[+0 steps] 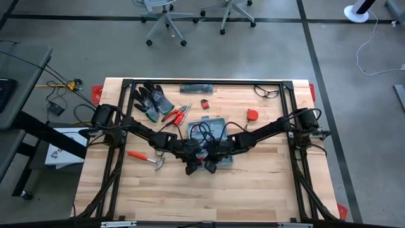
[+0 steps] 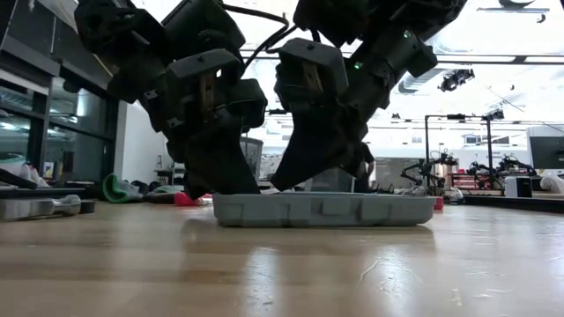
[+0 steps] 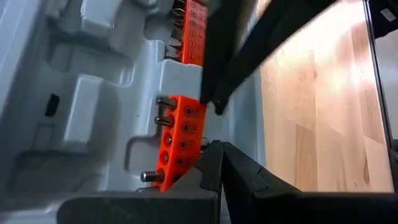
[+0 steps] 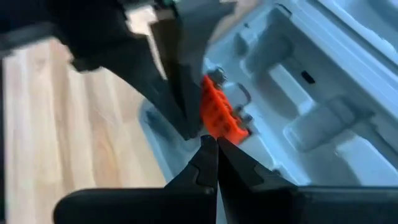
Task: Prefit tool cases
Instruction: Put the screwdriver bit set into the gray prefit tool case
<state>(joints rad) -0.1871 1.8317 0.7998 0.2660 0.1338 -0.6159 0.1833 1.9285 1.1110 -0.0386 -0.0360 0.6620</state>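
Both arms reached in from the sides of the surface (image 1: pixel 266 190) and met over the tool case (image 1: pixel 218 123), angled down into it. Left claw (image 3: pixel 214 158) and right claw (image 4: pixel 211 152) were both fully shut, tips pressed together, nothing gripped. Each tip sat just beside the orange bit holder (image 3: pixel 180 140) in the case's near edge; whether either touched it, can't tell. In the low view the two wrists stood close together, dipping below the case rim.

Case was open, lying flat near the middle of the surface, slightly right of centre. Blue-grey plastic, rounded corners, moulded recesses inside, mostly bare. The orange holder sat in its slot with metal bits sticking out sideways.

Left of the case: hammer (image 1: pixel 149 158), pliers (image 1: pixel 177 114), dark gloves (image 1: pixel 150 99).
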